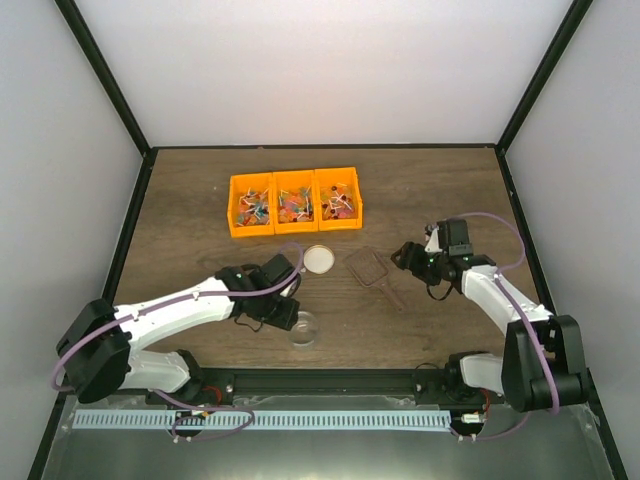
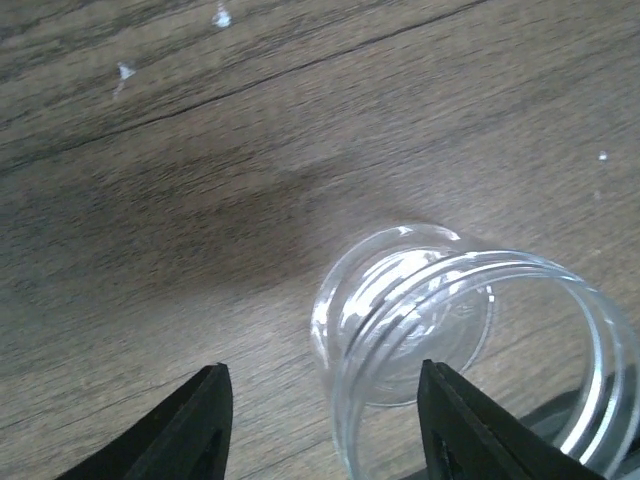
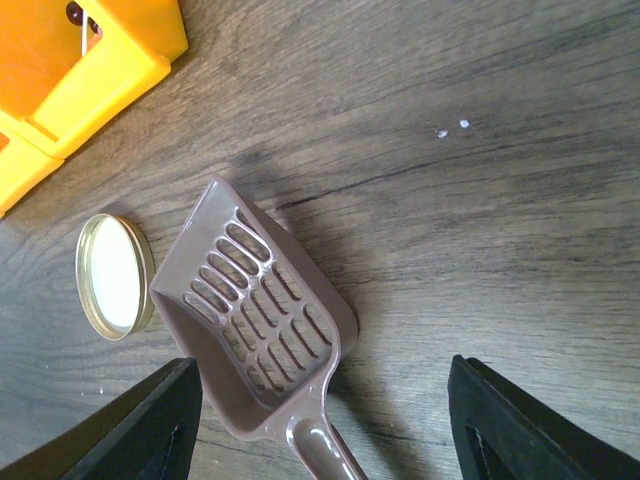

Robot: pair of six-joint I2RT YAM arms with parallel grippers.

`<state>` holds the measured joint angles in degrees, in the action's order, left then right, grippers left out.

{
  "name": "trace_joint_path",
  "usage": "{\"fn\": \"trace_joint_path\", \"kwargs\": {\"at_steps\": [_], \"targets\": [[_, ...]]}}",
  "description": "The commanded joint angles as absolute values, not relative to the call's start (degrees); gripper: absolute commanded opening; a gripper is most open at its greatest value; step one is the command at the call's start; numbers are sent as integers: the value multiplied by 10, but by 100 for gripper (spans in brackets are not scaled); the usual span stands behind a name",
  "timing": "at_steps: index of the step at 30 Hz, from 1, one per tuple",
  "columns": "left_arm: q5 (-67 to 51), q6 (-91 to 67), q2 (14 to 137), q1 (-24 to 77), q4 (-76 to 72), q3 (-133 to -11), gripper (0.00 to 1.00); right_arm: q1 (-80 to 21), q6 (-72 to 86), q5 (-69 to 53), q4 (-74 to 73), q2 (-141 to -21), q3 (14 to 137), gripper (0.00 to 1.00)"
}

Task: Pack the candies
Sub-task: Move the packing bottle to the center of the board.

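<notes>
The candies (image 1: 295, 206) are tiny mixed-colour wrapped sweets filling the three compartments of an orange bin (image 1: 294, 176) at the back of the table. A clear, empty jar (image 1: 303, 328) stands open near the front; it also shows in the left wrist view (image 2: 455, 330). My left gripper (image 1: 289, 312) is open just beside the jar, and in the left wrist view (image 2: 322, 400) the jar's near wall lies between the jaws, not gripped. My right gripper (image 1: 405, 256) is open and empty, and in its wrist view (image 3: 325, 430) it hovers just to the right of the brown scoop (image 3: 255, 320).
The brown slotted scoop (image 1: 368, 266) lies in front of the bin, handle pointing to the front right. A round cream lid (image 1: 318, 259) lies left of it, also in the right wrist view (image 3: 112, 276). A corner of the orange bin (image 3: 90, 70) shows there too.
</notes>
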<state>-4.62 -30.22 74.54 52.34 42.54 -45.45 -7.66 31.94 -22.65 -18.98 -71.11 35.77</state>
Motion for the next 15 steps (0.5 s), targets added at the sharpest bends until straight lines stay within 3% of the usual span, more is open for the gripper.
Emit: {"fn": "trace_joint_path", "kwargs": {"at_steps": [1,15], "targets": [[-17,-310,756,526,426,-445,51,-80,327,-235,-186,-698,348,70],[0,-299,813,526,423,-477,18,-79,319,-238,-175,-709,346,71]]}}
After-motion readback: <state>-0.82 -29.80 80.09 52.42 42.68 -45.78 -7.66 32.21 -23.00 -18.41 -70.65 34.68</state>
